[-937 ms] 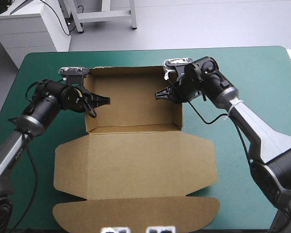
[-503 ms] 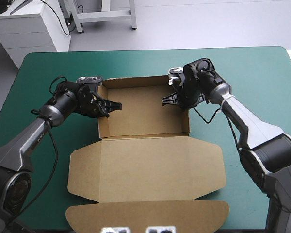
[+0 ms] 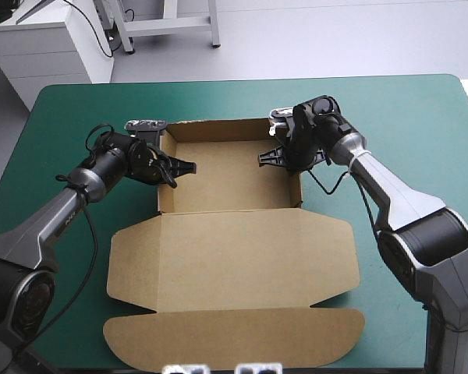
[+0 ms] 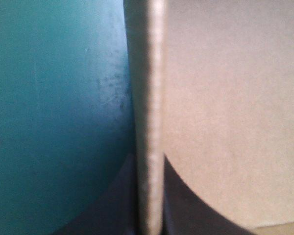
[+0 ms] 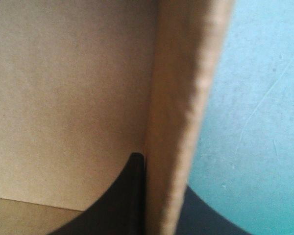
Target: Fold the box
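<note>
We see the left end effector (image 3: 175, 167) pinching the left wall of the brown box (image 3: 226, 175), the right end effector (image 3: 270, 157) pinching its right wall; the lid lies flat.

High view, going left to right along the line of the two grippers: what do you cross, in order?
teal-green cover → left gripper → inside floor of the box → right gripper → teal-green cover again

The box (image 3: 230, 179) on table (image 3: 421, 117), lid (image 3: 230, 265) nearward
</note>
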